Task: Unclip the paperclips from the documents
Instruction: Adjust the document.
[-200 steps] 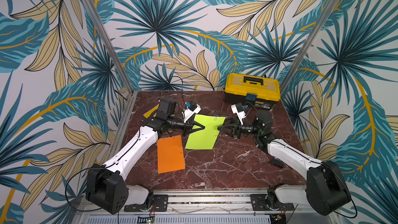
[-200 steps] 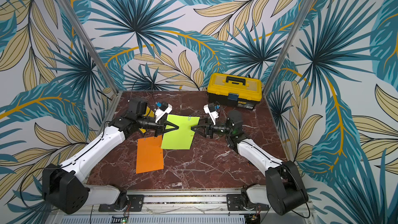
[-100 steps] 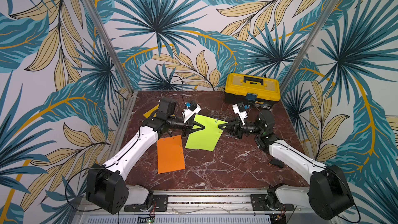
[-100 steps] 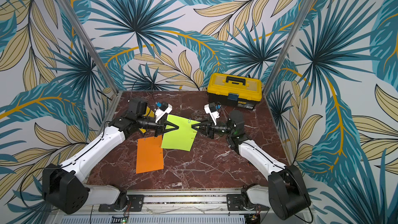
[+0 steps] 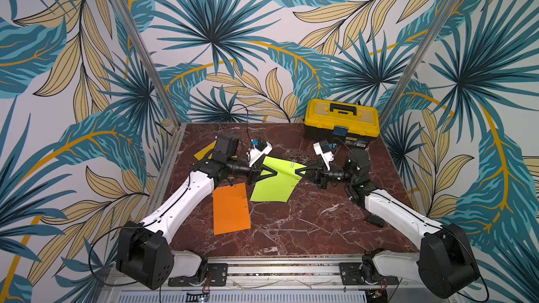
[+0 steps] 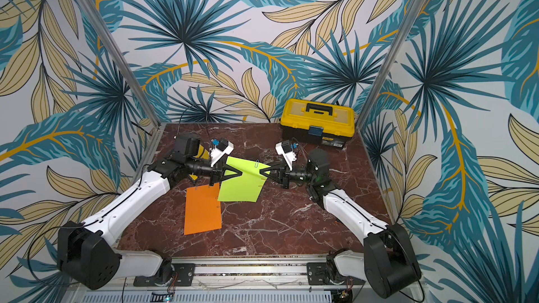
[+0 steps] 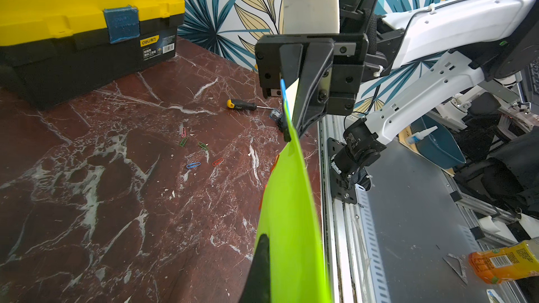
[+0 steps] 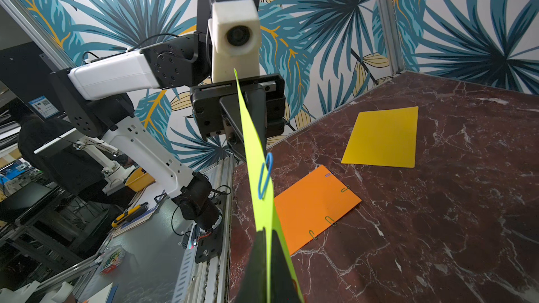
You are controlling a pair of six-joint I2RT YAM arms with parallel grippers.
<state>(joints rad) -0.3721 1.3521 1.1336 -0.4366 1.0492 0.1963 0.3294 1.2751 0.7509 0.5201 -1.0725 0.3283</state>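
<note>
Hanging between the two arms at the middle of the scene, the lime green paper sheet [image 5: 274, 188] is lifted off the dark red marble tabletop [image 5: 306, 228], and its free near edge droops toward the surface. A blue wire paperclip [image 8: 265, 176] sits on the sheet's far edge, closer to the right end. The right gripper [image 5: 298, 172] is pressed together on the sheet's right edge, just beside that clip; in the right wrist view its two fingers lie flat against either face of the paper. The left gripper [image 5: 271, 172] pinches the opposite, left edge, with the sheet running between its fingers.

Just left of the green sheet's near corner, the orange paper sheet [image 5: 230, 211] lies flat on the tabletop with small wire clips [image 8: 330, 220] on its edges. The golden yellow paper sheet [image 8: 382, 138] lies flat at the far left, largely hidden under the left arm in both top views.

On the right half of the table, loose coloured paperclips [image 7: 193, 165] lie scattered, apart from any sheet. A black-handled screwdriver with a yellow end [image 7: 242, 105] lies near them, and a yellow-and-black plastic toolbox [image 5: 341, 123] stands shut in the far right corner.
</note>
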